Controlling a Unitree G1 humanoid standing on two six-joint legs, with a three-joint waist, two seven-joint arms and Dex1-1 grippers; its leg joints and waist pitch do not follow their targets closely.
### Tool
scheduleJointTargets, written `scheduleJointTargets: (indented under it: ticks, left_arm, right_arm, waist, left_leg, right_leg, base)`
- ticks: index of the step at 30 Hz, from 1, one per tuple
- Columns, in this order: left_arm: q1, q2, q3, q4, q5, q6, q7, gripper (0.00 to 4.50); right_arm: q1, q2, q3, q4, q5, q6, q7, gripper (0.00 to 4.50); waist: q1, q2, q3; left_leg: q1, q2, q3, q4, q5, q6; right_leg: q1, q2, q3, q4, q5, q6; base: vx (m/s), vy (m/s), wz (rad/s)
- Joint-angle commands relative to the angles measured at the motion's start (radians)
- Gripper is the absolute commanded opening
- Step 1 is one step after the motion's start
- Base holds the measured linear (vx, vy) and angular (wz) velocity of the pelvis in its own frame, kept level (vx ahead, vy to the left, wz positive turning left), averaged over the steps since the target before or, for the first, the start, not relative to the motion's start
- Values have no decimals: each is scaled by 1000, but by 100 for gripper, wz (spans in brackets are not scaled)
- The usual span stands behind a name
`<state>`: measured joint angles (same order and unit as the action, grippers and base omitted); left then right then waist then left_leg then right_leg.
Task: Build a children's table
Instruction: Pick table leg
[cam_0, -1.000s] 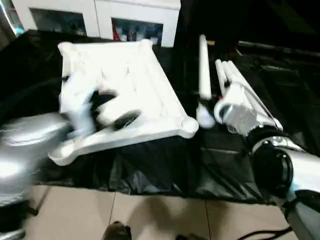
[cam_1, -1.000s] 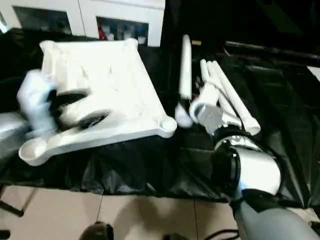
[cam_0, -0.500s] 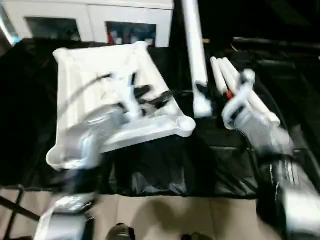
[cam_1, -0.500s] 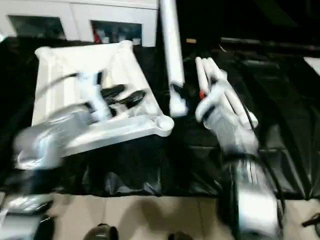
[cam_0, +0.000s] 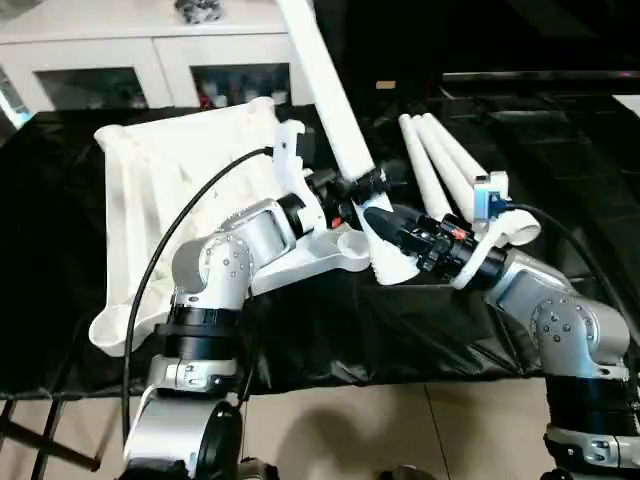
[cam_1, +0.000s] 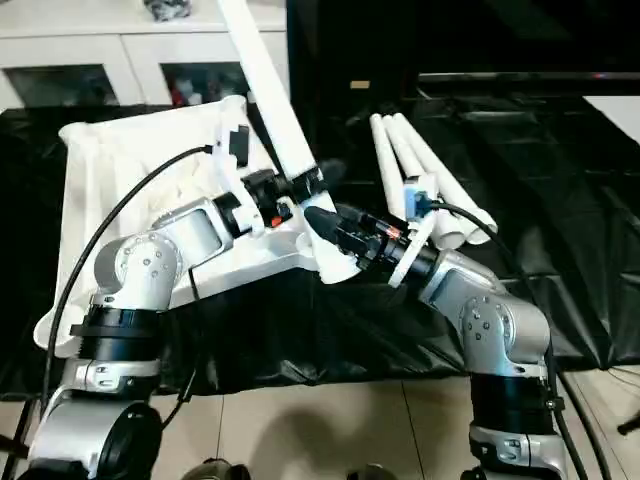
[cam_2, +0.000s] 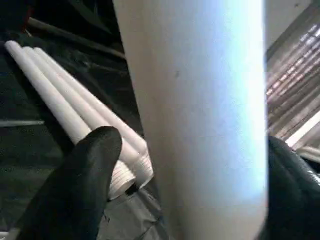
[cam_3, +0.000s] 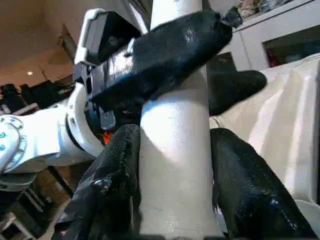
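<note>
The right gripper clamps a tilted white leg beside the tabletop corner socket; the left gripper straddles the same leg higher up, fingers around it. Three legs lie right of the tabletop.

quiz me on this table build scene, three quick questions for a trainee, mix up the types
1. True or false: the right gripper is shut on the raised leg.
2. How many legs lie on the black sheet? A) one B) three C) four
3. Fill in: the left gripper's fingers sit either side of the same ___.

Key
1. True.
2. B; the spare legs lie side by side, beside the tabletop.
3. Leg.
</note>
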<state>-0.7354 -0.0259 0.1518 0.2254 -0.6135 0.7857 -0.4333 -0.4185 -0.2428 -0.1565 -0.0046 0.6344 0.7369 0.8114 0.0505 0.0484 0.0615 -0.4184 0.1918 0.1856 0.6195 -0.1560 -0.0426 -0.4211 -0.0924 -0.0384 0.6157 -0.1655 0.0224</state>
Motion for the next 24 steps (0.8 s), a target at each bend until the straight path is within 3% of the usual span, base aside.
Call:
scheduleJointTargets:
  ticks: [1, 4, 5, 7, 9, 13, 24]
  left_arm:
    - [-34, 0, 30, 23, 7, -6, 48, 379]
    - [-53, -2, 38, 36, 24, -8, 89, 354]
    - [-62, -4, 43, 45, 35, -7, 117, 334]
    - [-71, -10, 50, 54, 43, -16, 141, 328]
    - [-78, -15, 54, 59, 54, -19, 175, 297]
    - [-88, -31, 68, 70, 67, -37, 250, 277]
    - [-111, -43, 95, 108, 76, -83, 310, 202]
  right_arm:
    - [3, -9, 12, -47, 10, 1, -20, 186]
    - [-7, -10, 21, -42, -12, -14, -38, 186]
    - [-9, -11, 33, -49, -34, -19, -38, 186]
    - [-13, -7, 51, -58, -66, -25, -58, 186]
    - [-24, -1, 71, -52, -104, -41, -93, 186]
    - [-56, 23, 106, -19, -169, -81, -181, 186]
    - [-84, 58, 164, -48, -231, -102, -250, 186]
  waist:
    - [1, 0, -78]
    - [-1, -2, -80]
    - [-1, -15, -81]
    - [3, -9, -83]
    - [5, -11, -84]
    - [6, -9, -88]
    - [4, -7, -84]
  left_leg:
    - [42, 15, -15, -78, -331, -9]
    - [38, 14, -17, -79, -323, -8]
    - [34, 14, -15, -79, -304, -3]
    - [32, 15, -16, -78, -270, 3]
    - [31, 15, -15, -75, -253, 10]
    - [27, 14, -14, -73, -212, 13]
    - [30, 16, -14, -78, -243, 8]
  right_leg:
    - [38, -23, 10, -100, -384, -156]
    - [45, -25, 9, -98, -358, -159]
    - [48, -25, 10, -98, -340, -159]
    - [50, -28, 11, -93, -319, -165]
    - [50, -30, 12, -92, -312, -168]
    - [50, -30, 12, -87, -268, -174]
    - [50, -28, 14, -90, -276, -169]
  base:
    - [0, 0, 0]
    - [0, 0, 0]
    - [0, 0, 0]
    - [0, 0, 0]
    - [0, 0, 0]
    - [0, 0, 0]
    - [0, 0, 0]
